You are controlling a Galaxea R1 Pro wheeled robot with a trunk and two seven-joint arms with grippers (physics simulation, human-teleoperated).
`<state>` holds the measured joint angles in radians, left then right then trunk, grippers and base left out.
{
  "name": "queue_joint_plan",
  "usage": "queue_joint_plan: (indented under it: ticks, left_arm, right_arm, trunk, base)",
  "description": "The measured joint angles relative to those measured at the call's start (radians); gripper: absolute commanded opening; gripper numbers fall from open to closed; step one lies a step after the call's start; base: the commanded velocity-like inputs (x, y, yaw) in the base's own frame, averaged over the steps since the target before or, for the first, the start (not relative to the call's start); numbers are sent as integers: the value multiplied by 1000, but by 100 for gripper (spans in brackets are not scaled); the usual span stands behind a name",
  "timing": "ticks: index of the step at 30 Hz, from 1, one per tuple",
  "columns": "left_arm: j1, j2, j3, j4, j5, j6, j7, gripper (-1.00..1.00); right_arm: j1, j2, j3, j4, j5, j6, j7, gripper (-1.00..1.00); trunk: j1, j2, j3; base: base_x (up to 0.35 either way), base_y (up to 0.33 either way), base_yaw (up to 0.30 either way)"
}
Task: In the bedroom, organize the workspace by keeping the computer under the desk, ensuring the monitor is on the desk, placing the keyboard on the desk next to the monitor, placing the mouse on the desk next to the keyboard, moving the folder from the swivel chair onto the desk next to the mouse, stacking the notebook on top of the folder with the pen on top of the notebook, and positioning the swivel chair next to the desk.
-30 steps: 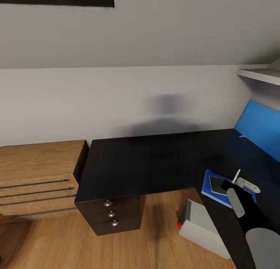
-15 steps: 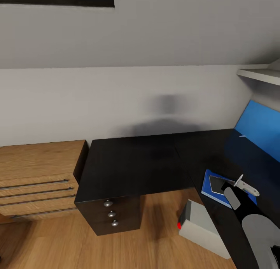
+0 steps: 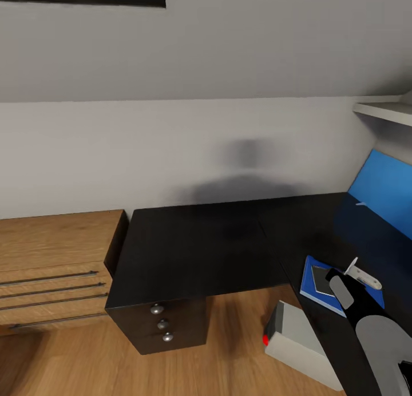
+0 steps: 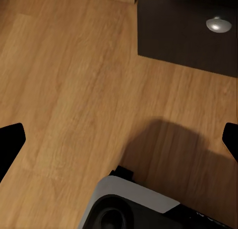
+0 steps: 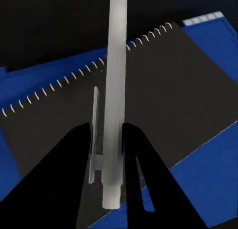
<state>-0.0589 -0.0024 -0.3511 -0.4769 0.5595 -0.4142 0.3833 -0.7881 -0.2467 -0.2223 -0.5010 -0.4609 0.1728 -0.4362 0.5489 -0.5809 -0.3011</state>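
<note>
On the black desk [image 3: 200, 241], at its right wing, the blue folder [image 3: 309, 281] lies flat with the dark spiral notebook [image 3: 321, 280] on top. My right gripper [image 3: 349, 277] hangs just above them, shut on the white pen [image 3: 364, 275]. The right wrist view shows the pen [image 5: 117, 85] clamped between the black fingers [image 5: 79, 179] of that gripper [image 5: 108, 132], over the notebook [image 5: 168, 95] and the folder [image 5: 210, 177]. Whether the pen touches the notebook I cannot tell. The grey computer [image 3: 300, 345] stands under the desk. My left gripper [image 4: 119, 139] is open over the floor.
A light wood drawer unit [image 3: 51, 258] stands against the desk's left side. The desk's drawers have silver knobs [image 3: 157, 309]. A blue wall panel [image 3: 383, 195] and a white shelf [image 3: 383, 111] are at the right. The left wrist view shows a drawer knob [image 4: 218, 24] and my base [image 4: 134, 204].
My right gripper has turned, so the pen now lies at a flatter angle over the notebook. The head camera has shifted a little, moving the whole picture.
</note>
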Motion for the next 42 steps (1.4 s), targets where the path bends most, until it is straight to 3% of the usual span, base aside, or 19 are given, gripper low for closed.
queue_joint_plan:
  ticks: [20, 23, 28, 42]
  left_arm:
    - [0, 0, 8, -10, 0, -1, 7, 100]
    - [0, 1, 9, -10, 3, -1, 8, 100]
    - [0, 1, 10, -11, 5, -2, 10, 100]
    - [0, 2, 8, -11, 5, -2, 10, 100]
  right_arm:
    - [0, -11, -3, -2, -13, 27, -8, -100]
    - [0, -12, -4, -3, -30, 57, -8, -100]
    - [0, -14, -6, -6, -111, 114, -8, -100]
    - [0, -13, -6, -10, -127, 124, -2, -100]
  trunk:
    - [1, 0, 0]
    - [1, 0, 0]
    - [1, 0, 0]
    - [0, 0, 0]
  base:
    - [39, 0, 0]
    - [0, 0, 0]
    - [0, 0, 0]
    - [0, 0, 0]
